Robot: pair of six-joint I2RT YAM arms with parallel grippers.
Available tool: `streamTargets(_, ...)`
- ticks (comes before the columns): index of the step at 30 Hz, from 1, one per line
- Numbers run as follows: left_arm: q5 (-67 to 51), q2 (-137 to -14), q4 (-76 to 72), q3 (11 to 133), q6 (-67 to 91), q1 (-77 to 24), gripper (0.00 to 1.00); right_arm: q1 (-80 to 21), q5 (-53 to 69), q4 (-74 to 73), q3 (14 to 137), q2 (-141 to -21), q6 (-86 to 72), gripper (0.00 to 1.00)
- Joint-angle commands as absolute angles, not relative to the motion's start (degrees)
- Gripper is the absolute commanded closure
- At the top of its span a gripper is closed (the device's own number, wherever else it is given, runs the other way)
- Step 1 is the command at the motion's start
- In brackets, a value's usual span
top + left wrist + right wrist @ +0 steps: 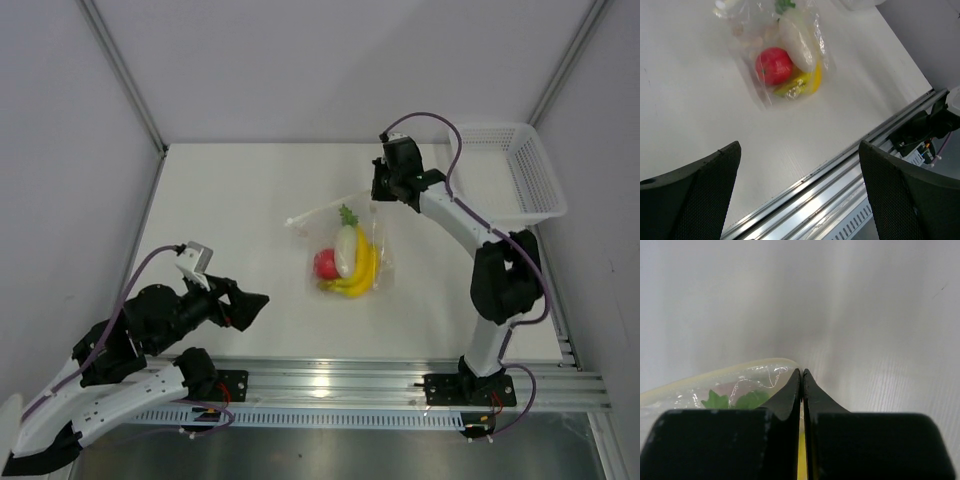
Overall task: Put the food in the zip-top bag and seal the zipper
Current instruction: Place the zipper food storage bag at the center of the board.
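Observation:
The clear zip-top bag [380, 262] lies mid-table. Inside it are the yellow banana bunch [360, 272], the red fruit [325, 263] and the white radish [345, 248] with green leaves. Its zipper strip [325, 208] runs along the far edge. My right gripper [378, 196] is shut, pinching the right end of that strip. In the right wrist view the strip [740, 371] ends at the closed gripper [801, 372], and the leaves [735, 400] show behind it. My left gripper [255, 305] is open and empty, near the front left, apart from the bag [752, 85].
A white mesh basket [520, 170] stands at the back right, beside the right arm. The metal rail [330, 385] runs along the table's near edge and also shows in the left wrist view [840, 195]. Grey walls close in the table on three sides.

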State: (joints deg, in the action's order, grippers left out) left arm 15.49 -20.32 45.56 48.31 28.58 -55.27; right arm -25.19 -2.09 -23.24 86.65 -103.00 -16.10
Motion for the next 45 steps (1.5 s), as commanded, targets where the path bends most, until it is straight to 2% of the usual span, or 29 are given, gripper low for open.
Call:
streamTargets(1, 12.0, -19.8, 43.2, 46.7, 29.8, -55.5, 0.01, -22.4, -1.1, -23.3, 92.7, -110.4, -14.9, 1.0)
streamTargets(13, 10.6, -22.5, 38.6, 44.6, 29.7, -55.5, 0.0, -20.0, -1.8, -25.7, 101.6, -122.3, -17.8, 1.0)
streamTargets(14, 10.5, -22.4, 38.4, 44.1, 30.1, -55.5, 0.01, -20.0, -1.8, -25.8, 101.9, -122.3, -17.4, 0.97)
streamTargets(15, 10.4, -22.2, 38.1, 43.9, 30.4, -55.5, 0.0, -20.1, -1.9, -25.9, 102.2, -122.2, -17.1, 0.89)
streamTargets(16, 9.9, -22.1, 37.9, 43.8, 30.9, -55.5, 0.0, -20.1, -2.5, -26.1, 102.4, -122.0, -16.7, 0.75)
streamTargets(17, 9.8, -21.7, 37.6, 43.6, 31.3, -55.5, 0.01, -20.2, -3.0, -27.1, 102.7, -121.9, -16.1, 0.68)
streamTargets(18, 9.8, -21.5, 37.3, 43.3, 31.8, -55.5, 0.0, -20.1, -3.6, -27.6, 103.4, -121.6, -15.9, 0.54)
streamTargets(20, 9.6, -20.9, 37.1, 42.8, 33.5, -55.5, 0.01, -20.0, -5.3, -28.6, 103.7, -120.4, -15.5, 0.45)
streamTargets(21, 9.6, -20.3, 37.1, 42.5, 34.2, -55.5, 0.0, -19.9, -5.4, -28.9, 103.6, -119.9, -15.3, 0.36)
streamTargets(24, 8.6, -18.6, 36.8, 41.8, 35.9, -55.5, 0.01, -19.9, -6.9, -31.4, 103.5, -117.5, -15.3, 0.25)
streamTargets(26, 8.5, -17.8, 37.0, 41.4, 36.9, -55.5, 0.01, -19.8, -7.6, -32.1, 101.1, -114.2, -15.4, 0.2)
streamTargets(29, 8.5, -16.9, 37.4, 41.0, 37.6, -55.5, 0.01, -20.8, -9.3, -31.7, 94.3, -107.6, -15.6, 0.01)
streamTargets(35, 8.9, -15.2, 35.4, 39.3, 38.0, -55.5, 0.0, -24.0, -11.7, -27.7, 72.3, -92.0, -19.7, 0.0)
streamTargets(38, 9.4, -13.6, 29.4, 36.0, 37.6, -55.5, 0.0, -27.2, -13.4, -26.9, 62.1, -82.0, -23.5, 0.01)
streamTargets(45, 9.2, -12.5, 18.4, 28.1, 36.1, -55.4, 0.01, -37.9, -22.3, -33.8, 49.9, -63.0, -35.3, 0.01)
